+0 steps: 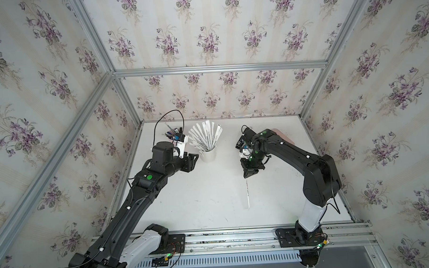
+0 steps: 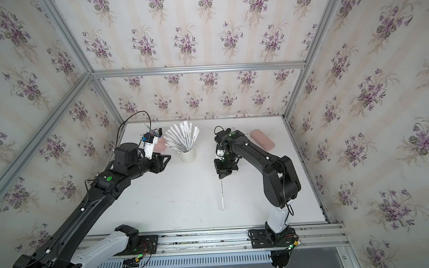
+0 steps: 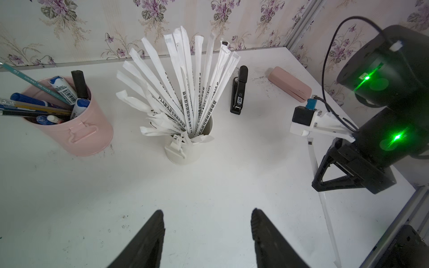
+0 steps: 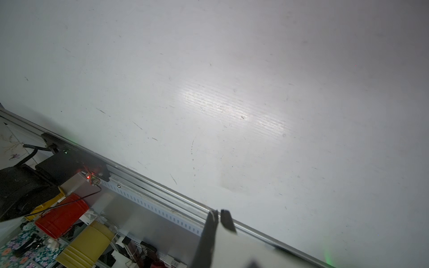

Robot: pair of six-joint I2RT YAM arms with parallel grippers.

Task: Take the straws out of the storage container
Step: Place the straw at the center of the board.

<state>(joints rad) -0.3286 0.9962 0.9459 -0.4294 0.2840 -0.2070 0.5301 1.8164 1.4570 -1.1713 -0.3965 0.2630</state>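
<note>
Top views, white cup (image 1: 210, 156): upright toward the back of the table (image 1: 198, 201), between the two arms.
Top views, straws (image 1: 205, 137): a fan of paper-wrapped straws stands in the white cup and leans out over its rim.
Top views, left claw (image 1: 196, 157): jaws spread wide, gripping nothing. It is just beside the white cup and not touching it.
Top views, right claw (image 2: 221, 176): pinched closed on a single straw (image 2: 221, 193) that hangs from its tips, well apart from the white cup. Whether the lower end touches the table cannot be told.
Top views, pink cup (image 2: 160, 146): behind the left claw, largely hidden by the wrist.
Top views, pink case (image 2: 262, 139): lies flat behind the right arm.
Left wrist view, pink cup (image 3: 90, 137): upright, crammed with pens (image 3: 30, 99) and pencils.
Left wrist view, white cup (image 3: 181, 155): upright near the pink cup, apart from it, packed with straws bearing black print.
Left wrist view, stapler (image 3: 239, 92): black, on the table to the right of the white cup.
Left wrist view, left claw (image 3: 206, 212): tips wide apart, bare table between them.
Right wrist view, right claw (image 4: 219, 211): tips almost together above bare table. What they grip is too blurred to make out.
</note>
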